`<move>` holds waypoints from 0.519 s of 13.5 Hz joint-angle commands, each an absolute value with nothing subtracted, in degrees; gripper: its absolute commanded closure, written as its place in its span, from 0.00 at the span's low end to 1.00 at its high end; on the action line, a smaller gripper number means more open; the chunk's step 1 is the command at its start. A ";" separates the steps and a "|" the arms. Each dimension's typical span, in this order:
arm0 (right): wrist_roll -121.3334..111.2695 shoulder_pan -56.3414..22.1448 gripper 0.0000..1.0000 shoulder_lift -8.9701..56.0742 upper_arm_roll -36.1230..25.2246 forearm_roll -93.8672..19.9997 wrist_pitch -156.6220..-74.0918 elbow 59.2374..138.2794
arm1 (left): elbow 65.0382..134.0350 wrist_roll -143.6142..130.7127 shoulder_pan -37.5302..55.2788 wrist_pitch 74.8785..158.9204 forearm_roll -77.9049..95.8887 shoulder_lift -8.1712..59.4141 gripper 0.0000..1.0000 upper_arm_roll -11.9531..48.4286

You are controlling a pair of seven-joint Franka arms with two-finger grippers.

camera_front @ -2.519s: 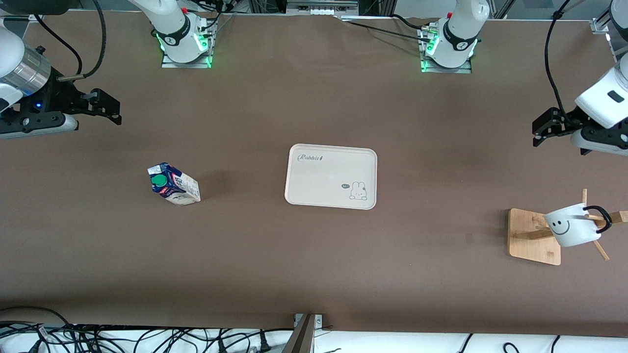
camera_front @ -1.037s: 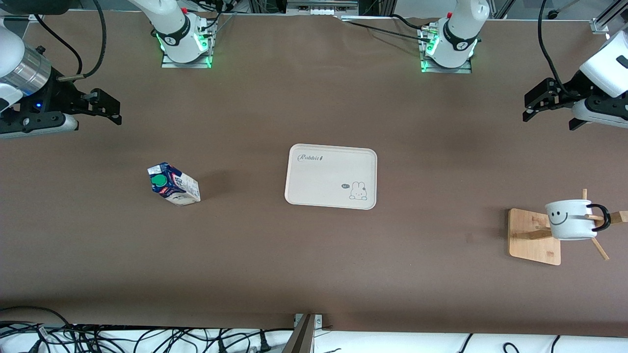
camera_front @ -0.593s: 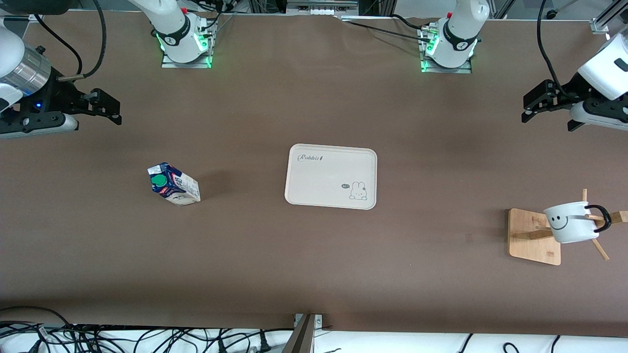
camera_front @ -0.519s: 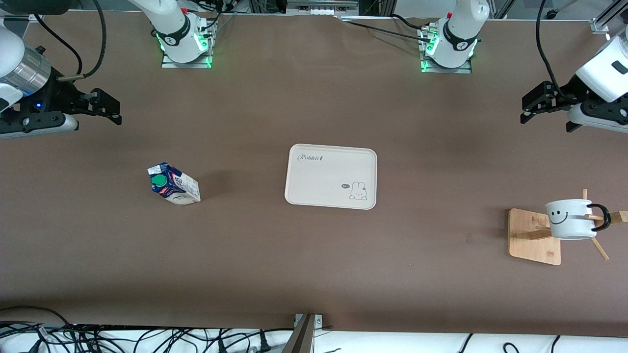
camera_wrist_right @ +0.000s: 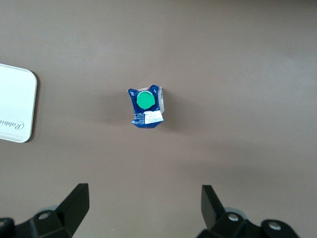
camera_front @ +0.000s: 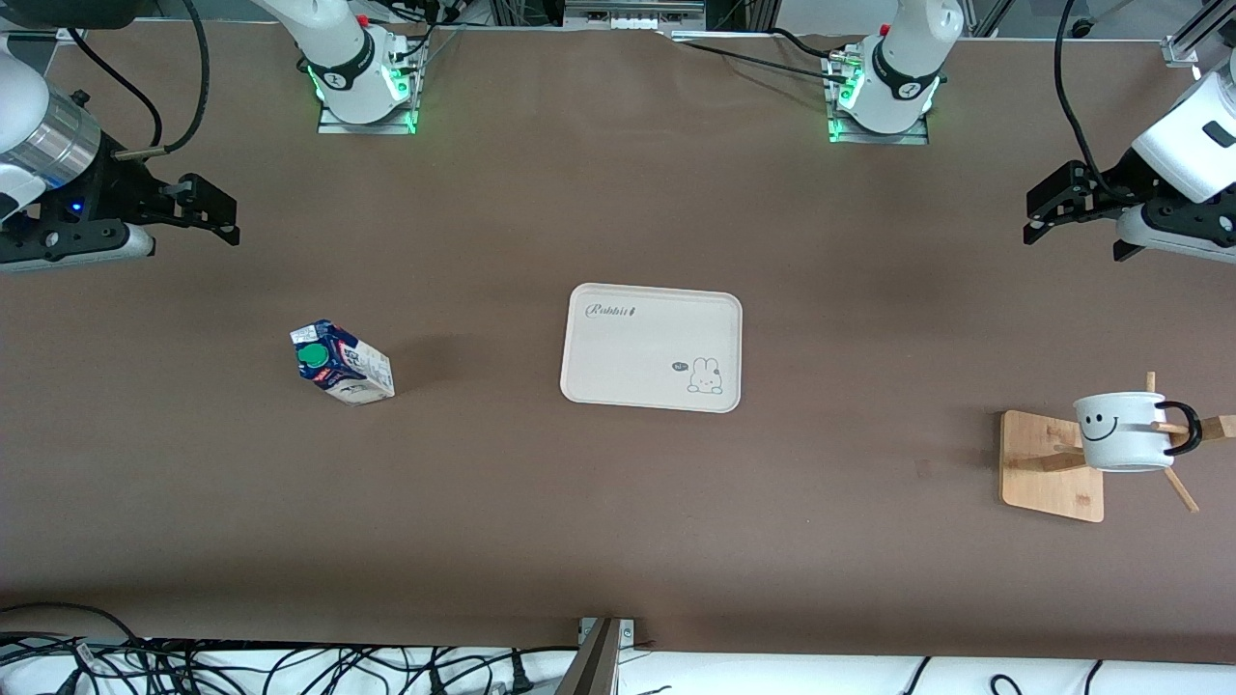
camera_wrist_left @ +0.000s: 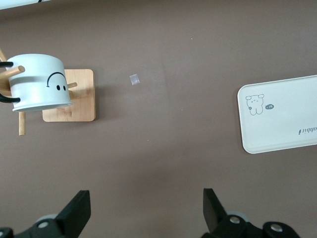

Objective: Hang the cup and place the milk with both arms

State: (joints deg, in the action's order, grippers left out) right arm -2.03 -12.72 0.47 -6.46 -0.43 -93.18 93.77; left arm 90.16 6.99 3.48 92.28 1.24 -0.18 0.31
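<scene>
The white smiley cup [camera_front: 1122, 431] hangs by its black handle on a peg of the wooden rack [camera_front: 1051, 466] at the left arm's end of the table; it also shows in the left wrist view [camera_wrist_left: 38, 82]. The milk carton [camera_front: 341, 362] with its green cap stands toward the right arm's end; it also shows in the right wrist view [camera_wrist_right: 146, 106]. My left gripper [camera_front: 1041, 208] is open and empty, up over bare table away from the rack. My right gripper [camera_front: 214, 209] is open and empty, up over bare table, and waits.
A white rabbit tray [camera_front: 652, 347] lies at the table's middle, seen too in the left wrist view [camera_wrist_left: 282, 114] and at the edge of the right wrist view [camera_wrist_right: 15, 106]. Cables lie along the table edge nearest the front camera.
The left gripper rose away from the rack and shifted a little toward the table's middle. The cup swung on its peg and settled level. The right arm has not moved.
</scene>
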 commanded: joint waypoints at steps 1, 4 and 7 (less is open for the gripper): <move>-1.14 -12.74 0.00 0.18 -5.72 -0.35 -91.76 92.90 | 88.07 6.33 3.51 91.23 2.11 0.53 0.00 0.35; -1.14 -12.83 0.00 -0.09 -4.66 -0.35 -91.41 92.90 | 88.07 6.24 3.52 91.23 2.90 0.53 0.00 0.44; -1.14 -12.74 0.00 -0.09 -3.96 -0.26 -91.58 92.90 | 87.54 6.24 3.51 91.14 2.64 0.62 0.00 0.35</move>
